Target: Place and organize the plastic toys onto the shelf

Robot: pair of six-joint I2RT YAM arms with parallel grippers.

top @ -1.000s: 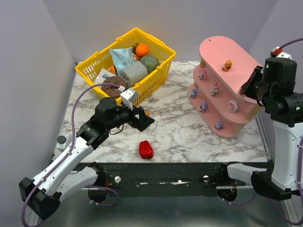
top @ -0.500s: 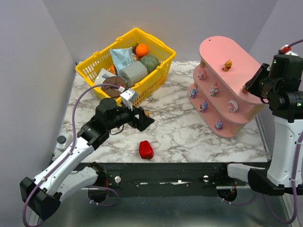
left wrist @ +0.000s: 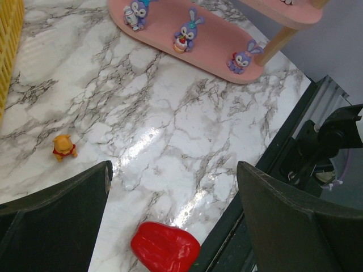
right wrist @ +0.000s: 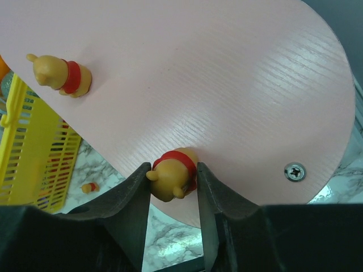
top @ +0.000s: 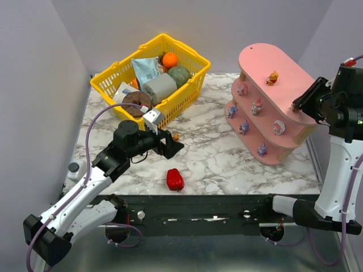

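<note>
Pink three-tier shelf (top: 261, 59), standing on the right side of the marble table (top: 227, 164). Top board: one orange bear figurine (top: 273, 78) standing alone. A second orange bear (right wrist: 173, 173) sits at the board's near edge. Middle board: three small figurines, the nearest one mostly white. Bottom board: three purple-blue rabbit figurines (left wrist: 184, 35) in a row. Right gripper (top: 297, 106): at the near end of the top board, jaws narrow and close on either side of the second orange bear. Whether they grip it or merely flank it cannot be told. Left gripper (left wrist: 173, 175): jaws wide and empty, held well above the table centre. Loose item: one small orange bear toy (left wrist: 64, 148) on the table, near the left jaws and well apart from the shelf. Non-task items: glossy red pepper (top: 174, 179) near the front edge, and a yellow basket (top: 187, 90) of groceries at the back left. Status, as judged: sorting is nearly finished. The edge bear's placing is in hand, and the loose bear is not yet collected.
</note>
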